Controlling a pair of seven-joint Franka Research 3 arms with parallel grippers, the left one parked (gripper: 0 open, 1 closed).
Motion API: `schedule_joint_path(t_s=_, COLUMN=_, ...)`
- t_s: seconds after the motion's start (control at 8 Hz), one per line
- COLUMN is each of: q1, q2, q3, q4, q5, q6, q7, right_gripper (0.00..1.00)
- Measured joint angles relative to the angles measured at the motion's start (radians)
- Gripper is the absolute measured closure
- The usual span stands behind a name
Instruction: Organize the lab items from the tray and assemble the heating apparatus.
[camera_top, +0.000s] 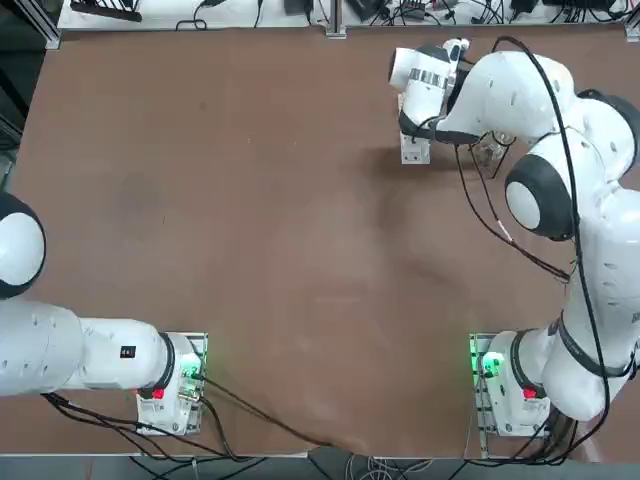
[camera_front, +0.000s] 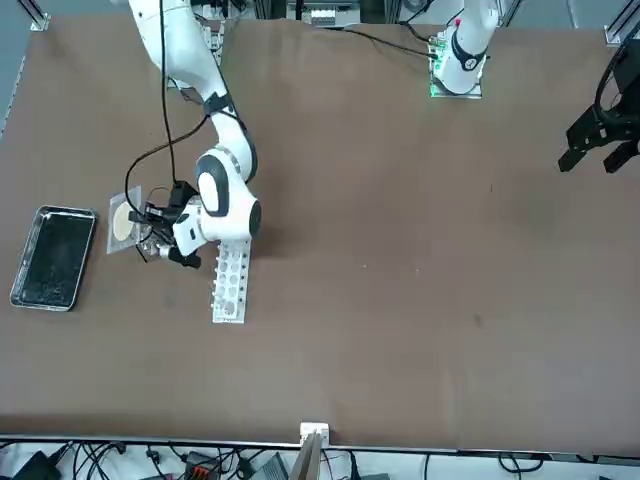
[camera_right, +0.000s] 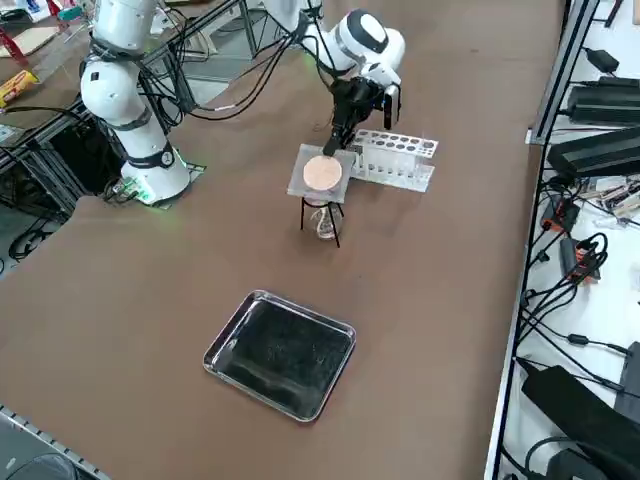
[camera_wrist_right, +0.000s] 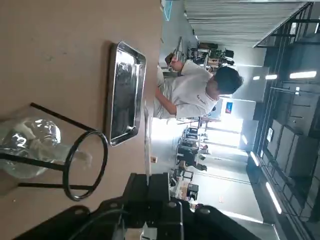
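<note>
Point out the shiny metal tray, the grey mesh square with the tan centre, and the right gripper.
shiny metal tray (camera_right: 281, 353): right side view, on its dark floor.
grey mesh square with tan centre (camera_right: 321, 173): right side view, on the tan disc.
right gripper (camera_right: 338, 140): right side view, at the fingertips by the mesh's edge.

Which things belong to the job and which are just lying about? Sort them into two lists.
Job in hand: mesh square; wire tripod; glass burner under the tripod; tray; right end effector at the mesh's edge.

Lying about: white test-tube rack beside the tripod.
</note>
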Motion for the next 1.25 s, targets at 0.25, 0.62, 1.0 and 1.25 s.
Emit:
schedule_joint_path(t_s=0.25, q1=0.005, q2=0.028, q3=0.0, q4=-0.011, q5=0.0, q6=0.013, q7=0.025, right_gripper=0.99)
schedule_joint_path(t_s=0.62, q1=0.019, q2=0.055, q3=0.0, q4=-0.011, q5=0.0, q6=0.014, q7=0.033, right_gripper=0.98)
schedule_joint_path(t_s=1.0, q1=0.027, q2=0.055, q3=0.0, q4=-0.011, q5=0.0, q6=0.014, q7=0.037, right_gripper=0.97)
schedule_joint_path(t_s=1.25, q1=0.027, q2=0.061, q3=0.0, q4=-0.011, q5=0.0, q6=0.014, q7=0.038, right_gripper=0.96)
